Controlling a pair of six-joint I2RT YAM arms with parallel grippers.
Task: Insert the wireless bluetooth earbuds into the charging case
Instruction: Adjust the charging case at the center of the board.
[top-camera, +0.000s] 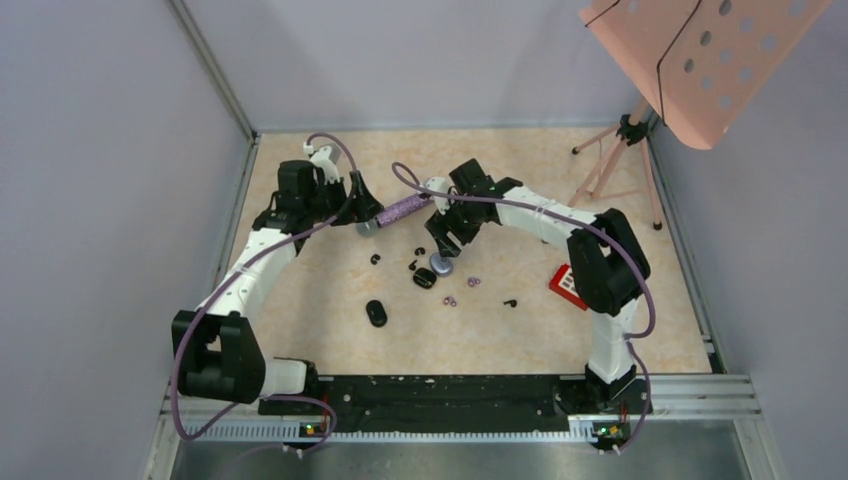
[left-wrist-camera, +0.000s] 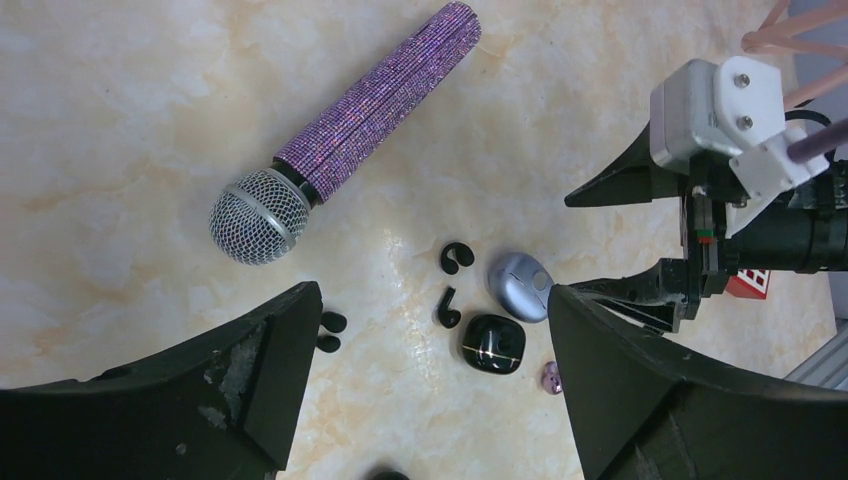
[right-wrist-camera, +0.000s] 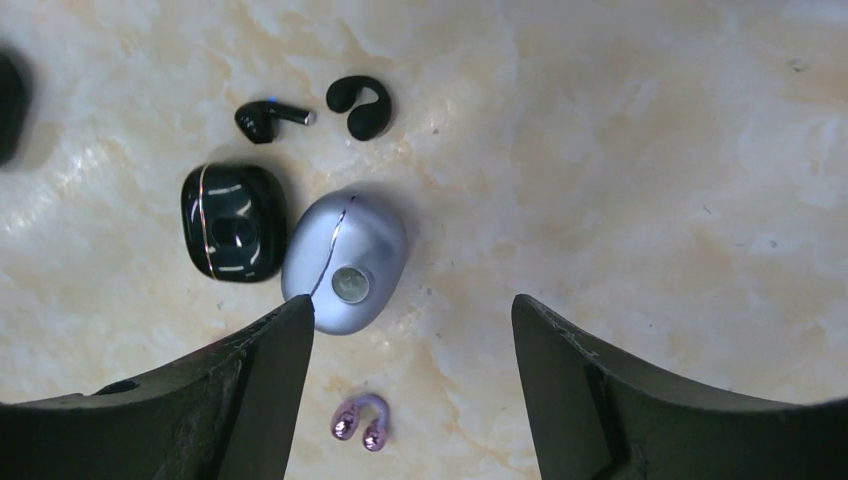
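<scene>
The right gripper (right-wrist-camera: 410, 318) hangs with its jaws spread wide and empty. A tiny lilac-pink clip earbud (right-wrist-camera: 361, 421) lies between its fingers, just beside the closed silvery-lilac oval case (right-wrist-camera: 343, 262). The left gripper (left-wrist-camera: 435, 300), its jaws also apart and holding nothing, hovers over the head end of the purple glittery microphone.

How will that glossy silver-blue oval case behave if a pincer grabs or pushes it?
The glossy silver-blue oval case looks rigid and smooth, so it may slip from a grip. Low and rounded, it would probably slide or spin rather than tip.
</scene>
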